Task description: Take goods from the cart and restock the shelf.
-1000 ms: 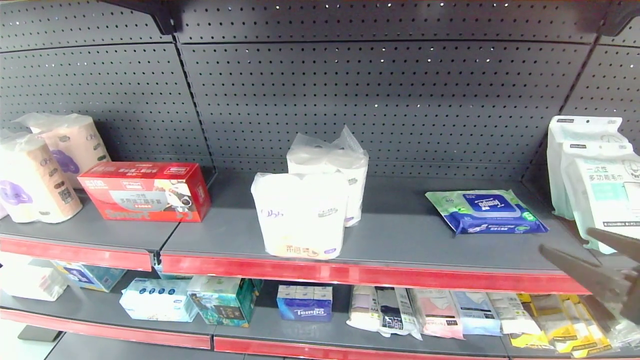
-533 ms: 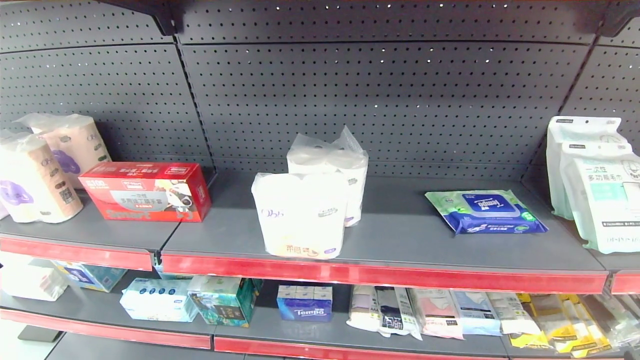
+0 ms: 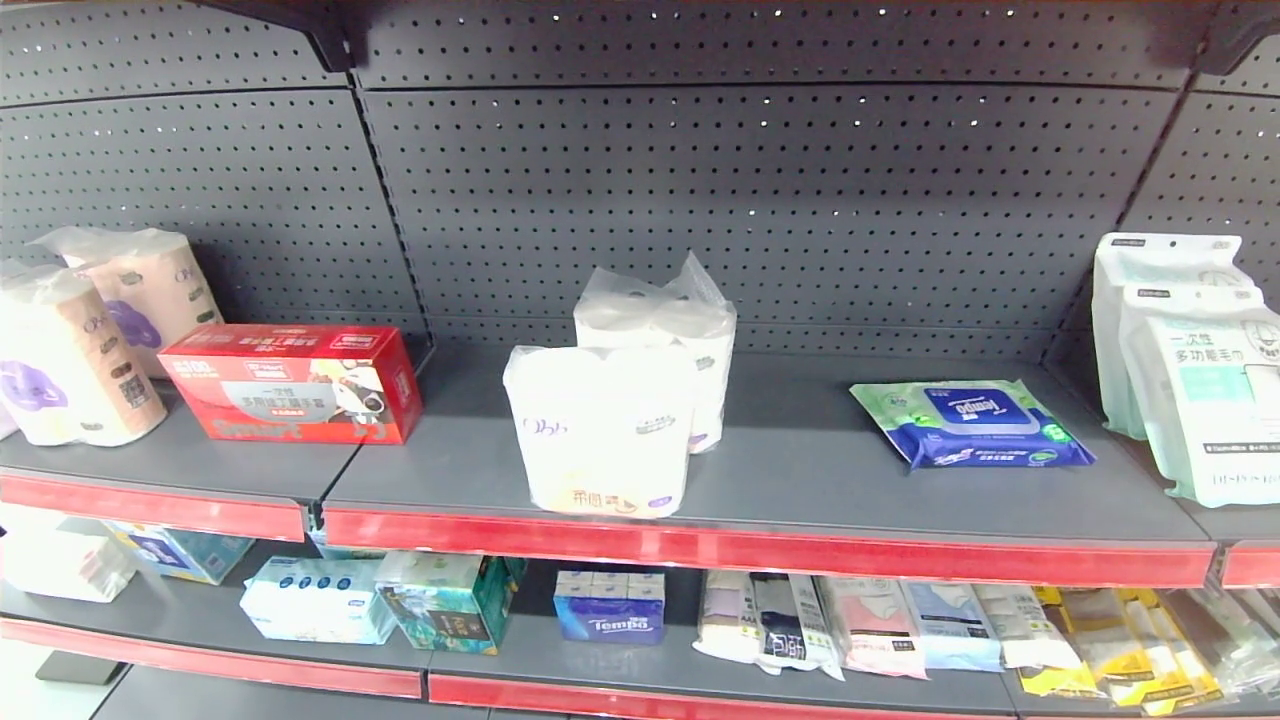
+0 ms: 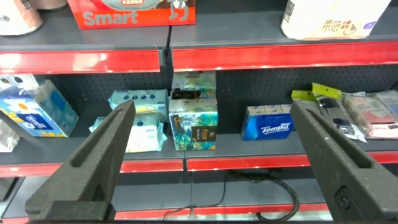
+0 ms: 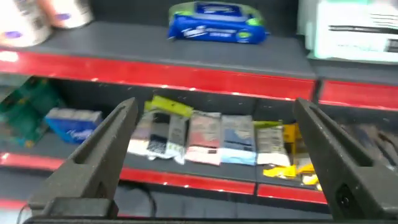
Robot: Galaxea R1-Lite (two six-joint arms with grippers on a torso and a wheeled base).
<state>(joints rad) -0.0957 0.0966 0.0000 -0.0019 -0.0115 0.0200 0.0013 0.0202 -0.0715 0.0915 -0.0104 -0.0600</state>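
Observation:
The grey shelf (image 3: 800, 480) with its red front strip carries a blue wet-wipes pack (image 3: 972, 423) at the right, two white paper-roll packs (image 3: 600, 430) in the middle and a red box (image 3: 292, 382) at the left. My left gripper (image 4: 212, 109) is open and empty, in front of the lower shelf with its green box (image 4: 194, 121) and blue tissue pack (image 4: 266, 122). My right gripper (image 5: 216, 104) is also open and empty, facing flat packets (image 5: 199, 137) on the lower shelf, below the wet-wipes pack (image 5: 216, 23).
White towel bags (image 3: 1190, 370) stand at the far right of the shelf, pink-and-white roll packs (image 3: 80, 340) at the far left. Bare shelf lies between the paper rolls and the wipes. A pegboard wall (image 3: 760, 200) closes the back.
A second ago my right gripper's dark fingers stood at the head view's lower right edge; they have since drawn back out of that view. The goods have not moved.

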